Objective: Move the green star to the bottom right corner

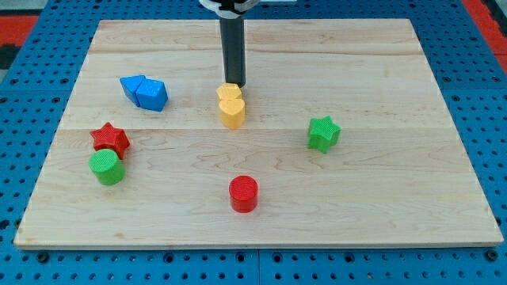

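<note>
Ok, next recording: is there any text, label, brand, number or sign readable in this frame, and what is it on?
None: no text can be read anywhere in this view.
The wooden board shows only bare grain.
The green star, yellow heart, red cylinder and the other blocks are unmarked.
The rod down to my tip, just above the yellow blocks, is plain dark.

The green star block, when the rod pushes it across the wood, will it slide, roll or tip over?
The green star-shaped block looks squat and flat-bottomed, so it will probably slide, not roll or tip. Its points may make it spin if my tip pushes off-centre. The smooth wooden board should offer little resistance.
</note>
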### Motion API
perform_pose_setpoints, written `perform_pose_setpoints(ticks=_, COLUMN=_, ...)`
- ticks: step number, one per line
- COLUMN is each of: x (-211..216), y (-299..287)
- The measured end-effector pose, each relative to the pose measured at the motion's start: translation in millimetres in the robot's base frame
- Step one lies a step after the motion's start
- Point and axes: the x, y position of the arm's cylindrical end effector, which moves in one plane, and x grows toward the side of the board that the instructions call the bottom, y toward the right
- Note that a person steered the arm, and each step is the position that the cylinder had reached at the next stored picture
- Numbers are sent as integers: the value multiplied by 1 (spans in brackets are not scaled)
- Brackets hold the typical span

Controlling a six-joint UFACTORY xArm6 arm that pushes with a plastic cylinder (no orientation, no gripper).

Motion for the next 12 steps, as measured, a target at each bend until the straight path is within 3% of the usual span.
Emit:
perform_pose_setpoints(ticks=3, x=-5, y=126)
perform_pose_setpoints(ticks=4, x=-32, y=147)
perform_pose_setpoints(ticks=5, x=-33, y=138)
perform_pose_setpoints(ticks=7, x=67, y=185)
perform_pose_setpoints(ticks=8, x=81, y=147)
perform_pose_setpoints(ticks=9, x=133, y=157)
perform_pose_setpoints(ticks=10, x=143, y=134)
perform_pose_setpoints(ticks=12, x=138, y=157)
